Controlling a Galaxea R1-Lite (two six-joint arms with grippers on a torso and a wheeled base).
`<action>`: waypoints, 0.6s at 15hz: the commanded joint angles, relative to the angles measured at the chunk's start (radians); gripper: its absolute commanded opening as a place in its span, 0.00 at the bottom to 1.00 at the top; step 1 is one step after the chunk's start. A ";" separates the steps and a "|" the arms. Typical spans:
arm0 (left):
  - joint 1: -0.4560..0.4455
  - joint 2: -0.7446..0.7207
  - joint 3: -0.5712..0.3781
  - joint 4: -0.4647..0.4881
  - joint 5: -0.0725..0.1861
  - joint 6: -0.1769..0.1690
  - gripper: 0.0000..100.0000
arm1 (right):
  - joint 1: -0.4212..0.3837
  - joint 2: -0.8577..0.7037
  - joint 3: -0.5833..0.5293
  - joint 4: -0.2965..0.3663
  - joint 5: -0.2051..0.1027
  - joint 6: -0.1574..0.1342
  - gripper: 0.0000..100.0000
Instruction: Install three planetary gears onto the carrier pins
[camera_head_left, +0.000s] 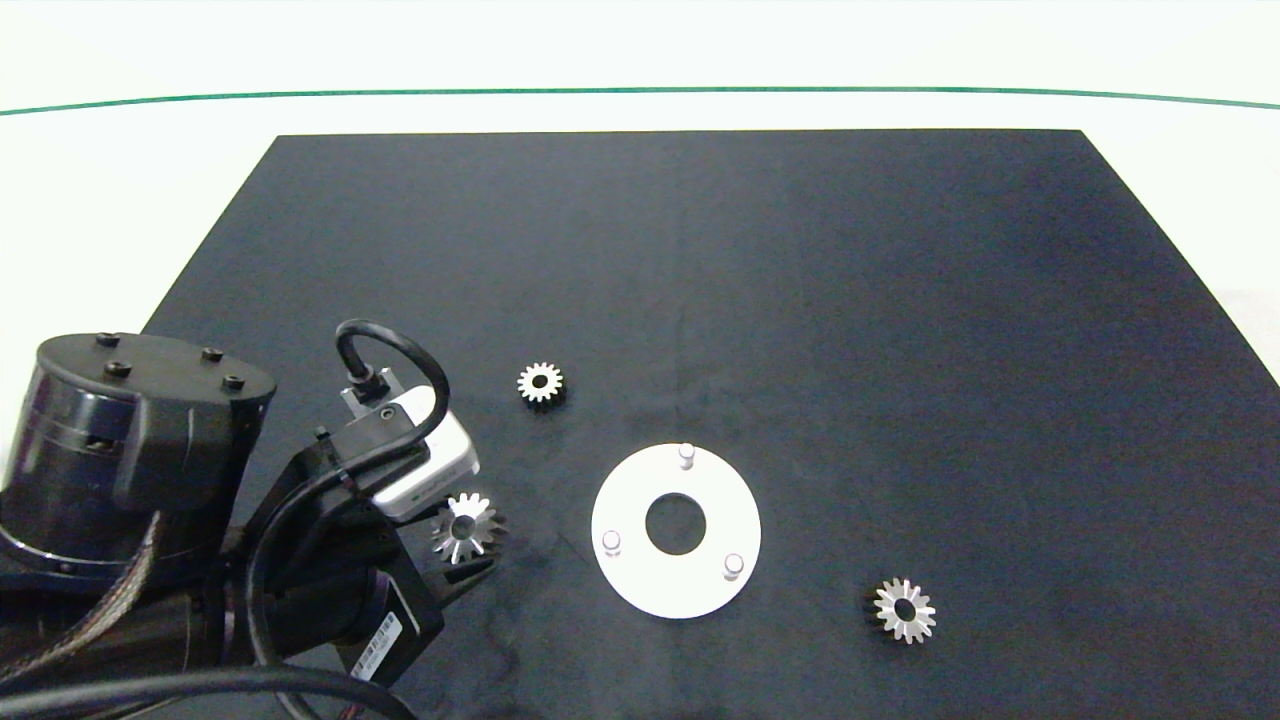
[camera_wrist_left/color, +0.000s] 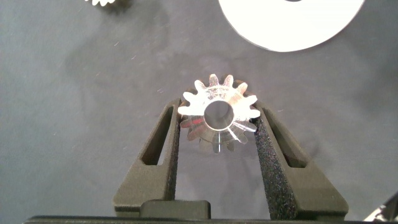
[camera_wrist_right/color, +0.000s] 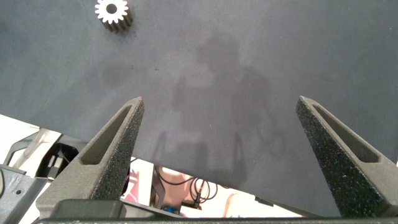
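In the head view the white disc (camera_head_left: 640, 585) lies flat on the black mat, its three carrier pins (camera_head_left: 686, 455) (camera_head_left: 611, 542) (camera_head_left: 733, 565) bare. One planetary gear (camera_head_left: 540, 382) rests behind and left of the disc, another (camera_head_left: 905, 610) to its front right. A third gear (camera_head_left: 465, 525) (camera_wrist_left/color: 211, 96) sits just left of the disc between the pads of my left gripper (camera_wrist_left/color: 217, 115), which is shut on its toothed rim. My right gripper (camera_wrist_right/color: 221, 102) is open over bare mat, holding nothing, with a gear (camera_wrist_right/color: 112, 11) lying beyond it.
The black mat (camera_head_left: 800, 300) covers most of the white table, with a green line (camera_head_left: 640, 90) across the far side. My left arm's bulky joint (camera_head_left: 130, 440) fills the front left corner. The disc's edge (camera_wrist_left/color: 292, 25) shows in the left wrist view.
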 joint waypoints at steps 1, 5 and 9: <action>-0.067 0.011 -0.002 0.000 0.031 -0.003 0.00 | 0.000 -0.008 -0.004 0.003 0.001 -0.002 1.00; -0.116 0.053 -0.019 -0.001 0.061 -0.004 0.00 | 0.000 -0.003 -0.010 -0.003 0.001 -0.002 1.00; -0.137 0.123 -0.104 0.005 0.064 -0.004 0.00 | 0.002 -0.004 -0.016 -0.003 0.001 -0.002 1.00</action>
